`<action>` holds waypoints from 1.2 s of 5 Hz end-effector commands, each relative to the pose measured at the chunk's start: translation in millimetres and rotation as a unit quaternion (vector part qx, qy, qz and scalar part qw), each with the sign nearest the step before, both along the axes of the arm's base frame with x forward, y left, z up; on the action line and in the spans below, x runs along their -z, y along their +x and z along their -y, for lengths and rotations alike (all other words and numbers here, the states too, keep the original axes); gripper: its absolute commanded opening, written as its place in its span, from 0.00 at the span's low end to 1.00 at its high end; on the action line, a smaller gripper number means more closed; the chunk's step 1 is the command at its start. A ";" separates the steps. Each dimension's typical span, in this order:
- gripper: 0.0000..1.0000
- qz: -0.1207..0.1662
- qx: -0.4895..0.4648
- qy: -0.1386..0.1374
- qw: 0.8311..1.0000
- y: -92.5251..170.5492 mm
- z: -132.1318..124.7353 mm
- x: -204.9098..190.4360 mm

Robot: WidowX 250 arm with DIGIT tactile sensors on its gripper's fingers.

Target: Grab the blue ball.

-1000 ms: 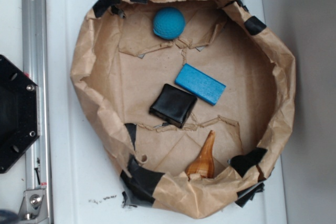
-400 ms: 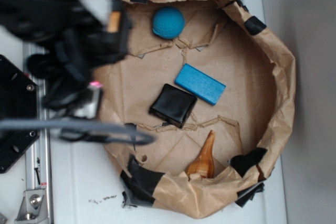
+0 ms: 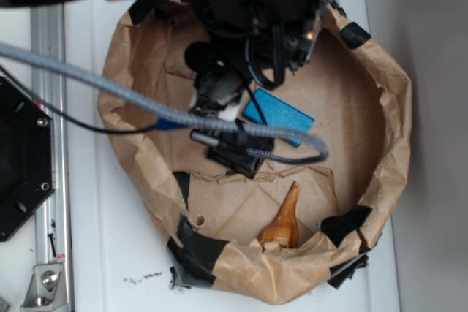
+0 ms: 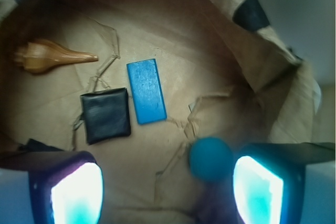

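Objects counted: one blue ball [image 4: 211,159], one block [image 4: 146,91], one pad [image 4: 105,115], one shell [image 4: 50,56].

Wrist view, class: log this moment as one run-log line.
stage: approach | gripper: open, above bowl | blue ball: between fingers, nearer one, ungrasped | next: probably descend, close

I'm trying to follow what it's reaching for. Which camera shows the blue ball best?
The wrist view. There the blue ball sits in plain sight on the brown paper, low in the picture between the two fingers of the open hand, nearer the right-hand one. In the exterior view the arm hangs over that part of the paper nest, so no ball shows.
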State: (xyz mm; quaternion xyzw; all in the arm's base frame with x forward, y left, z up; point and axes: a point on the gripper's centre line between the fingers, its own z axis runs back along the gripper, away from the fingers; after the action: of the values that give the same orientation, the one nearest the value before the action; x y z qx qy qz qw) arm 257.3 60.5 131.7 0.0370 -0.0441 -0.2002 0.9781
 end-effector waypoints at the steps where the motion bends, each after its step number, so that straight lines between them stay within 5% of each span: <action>1: 1.00 -0.028 0.221 0.097 0.970 -13.9 19.1 62.9; 3: 1.00 -0.041 0.194 0.082 0.977 9.4 -31.4 66.2; 4: 1.00 -0.067 0.182 0.067 0.979 8.1 -53.5 80.9; 5: 1.00 -0.107 0.182 0.084 0.974 -3.5 -63.3 102.1; 6: 0.00 -0.105 0.159 0.084 0.978 -11.3 -69.8 101.6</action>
State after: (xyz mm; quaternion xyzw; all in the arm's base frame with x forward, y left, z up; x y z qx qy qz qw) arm 247.7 123.0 21.2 0.0759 0.0854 -0.3733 0.9207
